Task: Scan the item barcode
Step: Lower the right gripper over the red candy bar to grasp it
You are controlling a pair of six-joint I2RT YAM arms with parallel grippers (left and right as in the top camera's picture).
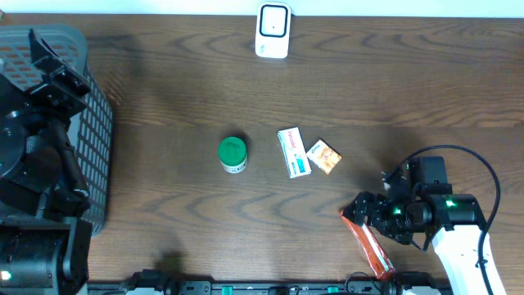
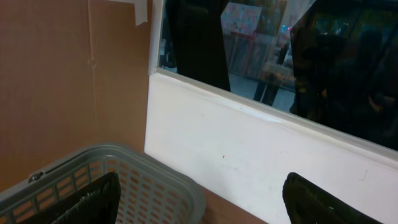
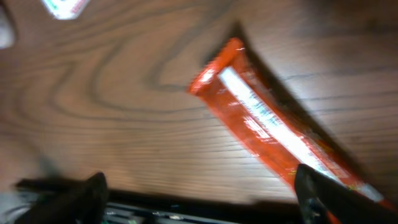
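Two tools, both released, gripping nothing. Low over an orange-red packet, the right tool, its fingers spread wide, one overlapping the packet's lower part in the wrist view. Packet flat and slanted on the bench, near the front edge at the right. Above a grey basket at the bench's left end, the left tool, likewise spread. White scanner at the far edge, mid-bench. Nearer the centre, green-lidded jar, white box and small orange box, apart from the packet.
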